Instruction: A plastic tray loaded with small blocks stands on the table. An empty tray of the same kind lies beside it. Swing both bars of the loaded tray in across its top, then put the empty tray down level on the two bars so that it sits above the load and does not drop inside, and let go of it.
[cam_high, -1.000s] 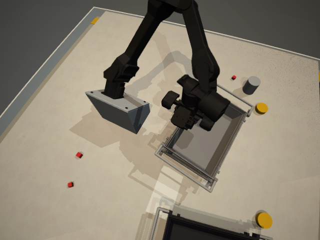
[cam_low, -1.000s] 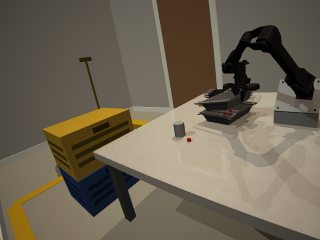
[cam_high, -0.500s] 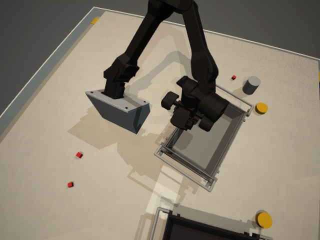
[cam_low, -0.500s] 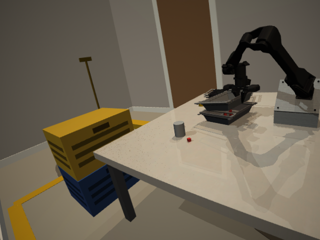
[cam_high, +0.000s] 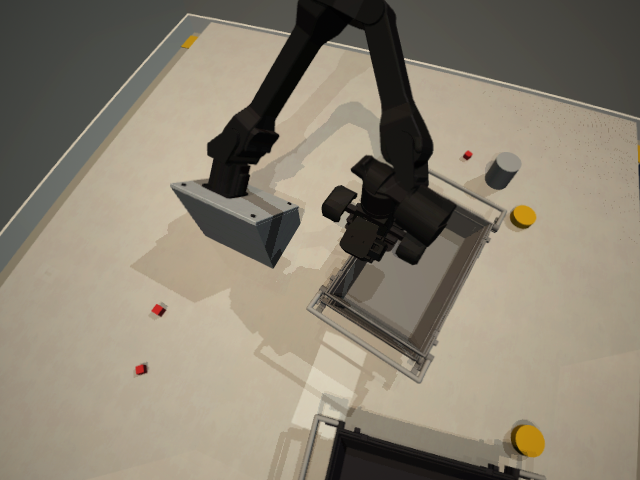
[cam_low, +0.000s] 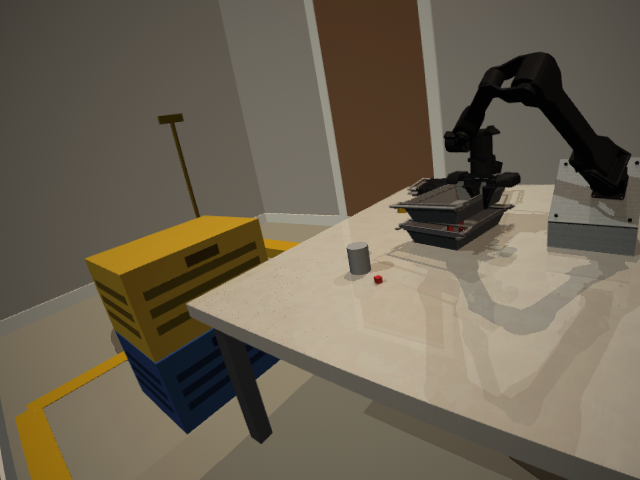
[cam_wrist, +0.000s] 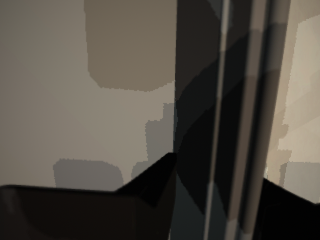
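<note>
The empty grey tray (cam_high: 413, 294) (cam_low: 434, 213) (cam_wrist: 45, 100) is held above the loaded tray (cam_low: 439, 238), close over it and looking nearly level. Its own wire bars stick out past its ends. Red blocks (cam_low: 455, 226) show in the gap between the trays. I cannot tell whether the trays touch. The loaded tray is mostly hidden in the top view, and how its two bars lie is unclear. My gripper (cam_high: 370, 254) (cam_low: 480, 199) (cam_wrist: 194, 162) points down and is shut on the empty tray's long side wall nearest the arm's base; the fingertips are partly hidden.
A dark tray (cam_high: 340, 439) stands at the bottom edge of the top view. A grey cylinder (cam_high: 503, 171) (cam_low: 358, 258), yellow discs (cam_high: 523, 216) (cam_high: 528, 440) and loose red cubes (cam_high: 467, 155) (cam_high: 158, 310) (cam_high: 141, 369) (cam_low: 377, 279) stand around. The arm's base block (cam_high: 232, 235) (cam_low: 591, 238) is beside the trays.
</note>
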